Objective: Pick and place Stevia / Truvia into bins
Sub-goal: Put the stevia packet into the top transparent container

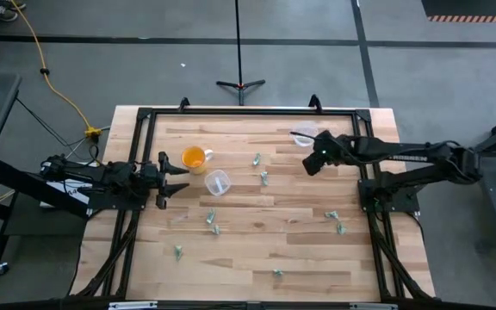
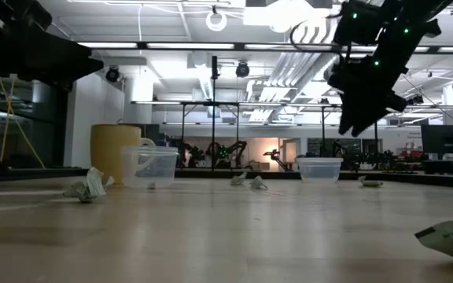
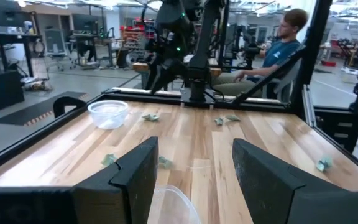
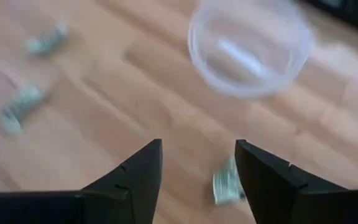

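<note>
Left gripper: at the table's left edge, raised above the wood, fingers spread and holding nothing.
Orange cup: just ahead of the left gripper, slightly toward the far edge.
Near bin: clear cup right in front of the open left fingers; in the left wrist view only its rim shows, cut off between them.
Packets, middle: scattered green-and-white Stevia lie loose on bare wood beyond the left gripper, with more between the two grippers.
Open room: the middle and near parts of the table hold only a few packets, well apart.
Right gripper: raised above the table near the far right corner, fingers parted and gripping nothing.
Far bin: clear cup just beyond the right gripper, toward the far edge; the arm overlaps its rim from above. The right wrist view shows it blurred.
Packet under the right gripper: lies on the wood below the open fingers, partly hidden by one finger.
Packets, right: near the right edge rail.
Person: seated beyond the table.
</note>
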Robot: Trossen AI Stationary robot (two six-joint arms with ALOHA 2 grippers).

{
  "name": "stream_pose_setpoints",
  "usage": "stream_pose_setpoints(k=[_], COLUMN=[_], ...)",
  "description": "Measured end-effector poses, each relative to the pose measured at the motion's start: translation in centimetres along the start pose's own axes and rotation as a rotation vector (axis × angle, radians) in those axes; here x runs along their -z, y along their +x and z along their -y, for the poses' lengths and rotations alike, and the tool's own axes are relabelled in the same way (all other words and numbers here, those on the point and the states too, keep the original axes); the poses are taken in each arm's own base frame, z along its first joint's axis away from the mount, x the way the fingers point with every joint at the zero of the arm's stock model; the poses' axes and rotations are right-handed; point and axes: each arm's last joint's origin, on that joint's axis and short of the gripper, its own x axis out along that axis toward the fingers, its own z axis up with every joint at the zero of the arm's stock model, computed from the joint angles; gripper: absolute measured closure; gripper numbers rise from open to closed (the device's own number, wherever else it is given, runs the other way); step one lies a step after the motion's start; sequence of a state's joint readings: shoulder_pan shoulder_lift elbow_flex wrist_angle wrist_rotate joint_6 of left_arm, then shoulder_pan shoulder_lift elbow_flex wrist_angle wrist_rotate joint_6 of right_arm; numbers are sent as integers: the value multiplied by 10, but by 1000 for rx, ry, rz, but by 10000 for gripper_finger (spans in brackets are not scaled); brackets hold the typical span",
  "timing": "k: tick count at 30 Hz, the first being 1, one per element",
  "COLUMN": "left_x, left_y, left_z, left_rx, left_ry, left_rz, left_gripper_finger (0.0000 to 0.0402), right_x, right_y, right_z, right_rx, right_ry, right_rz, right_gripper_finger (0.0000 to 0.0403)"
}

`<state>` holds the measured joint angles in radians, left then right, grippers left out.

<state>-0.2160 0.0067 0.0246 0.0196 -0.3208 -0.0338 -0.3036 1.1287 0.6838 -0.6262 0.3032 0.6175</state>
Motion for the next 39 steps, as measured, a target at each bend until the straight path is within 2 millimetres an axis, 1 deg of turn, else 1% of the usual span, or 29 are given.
stream_pose_setpoints(k=[6,11,15,18,26,30,34,39], left_x=[0,0,-4,-5,-3,-3,-3,-3], left_y=[0,0,0,0,0,0,0,0], left_z=[0,0,0,0,0,0,0,0], left_rx=[-11,-13,-15,-14,-14,-15,-15,-14], left_ry=[7,2,-4,-5,-1,17,18,18], left_rz=[0,5,40,45,34,32,32,32], left_gripper_finger=[160,160,160,160,160,160,160,160], right_x=[9,10,4,5,12,15,17,16], right_y=[17,29,39,46,67,76,82,84], right_z=[2,3,2,1,0,0,-1,-2], right_rx=[51,156,152,165,241,277,288,277], right_ry=[3,-34,14,11,-14,-5,6,5], right_rz=[-173,-174,-144,-159,-222,-247,-249,-243], right_gripper_finger=[232,246,251,247,207,196,198,221])
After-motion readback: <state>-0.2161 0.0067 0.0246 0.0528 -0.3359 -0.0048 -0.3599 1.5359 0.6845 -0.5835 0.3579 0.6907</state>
